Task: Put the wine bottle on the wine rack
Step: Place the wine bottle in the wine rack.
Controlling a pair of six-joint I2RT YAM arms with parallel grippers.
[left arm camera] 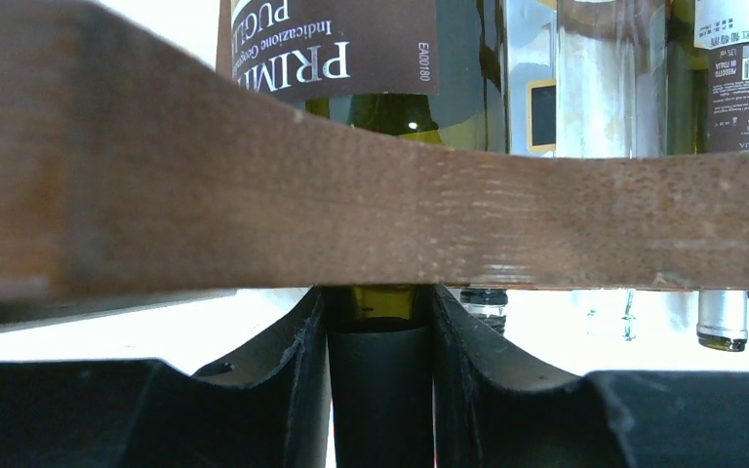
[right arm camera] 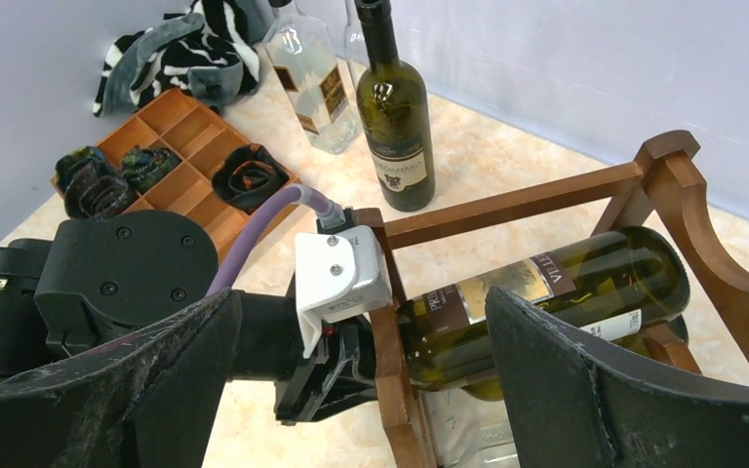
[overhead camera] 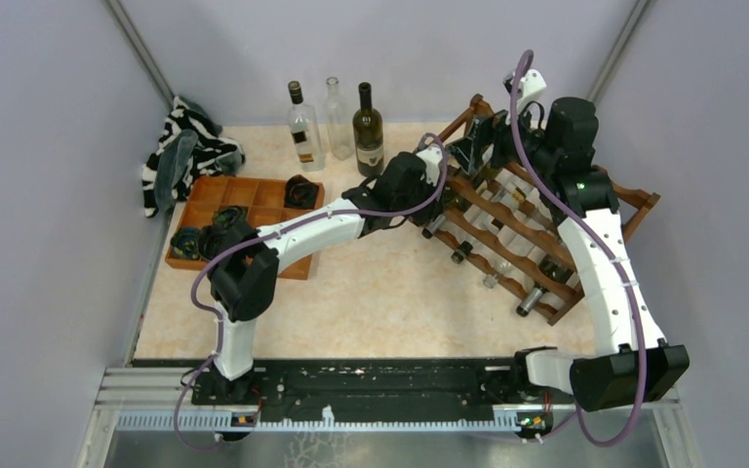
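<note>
Two arms are crowding the wine rack (overhead camera: 641,200) in the top view. The left gripper (overhead camera: 452,161) is sitting at the rack's upper end and the right gripper (overhead camera: 492,132) is hovering just above it. Whatever is held is hiding under them here.

Left wrist view: fingers (left arm camera: 297,361) are clamping together on the dark neck of the wine bottle (left arm camera: 351,58). A scalloped rail (left arm camera: 351,214) is crossing in front and other bottles (left arm camera: 585,78) are lying beyond.

Right wrist view: its jaws are standing wide apart, gripping nothing, above the bottle. The bottle is lying on its side on the top tier.

Risks, as I'm judging them:
- Releasing before the body is seating in its scallop, so the bottle is rolling off.
- Fingers snagging the rail on the way out and dragging the neck along.
</note>
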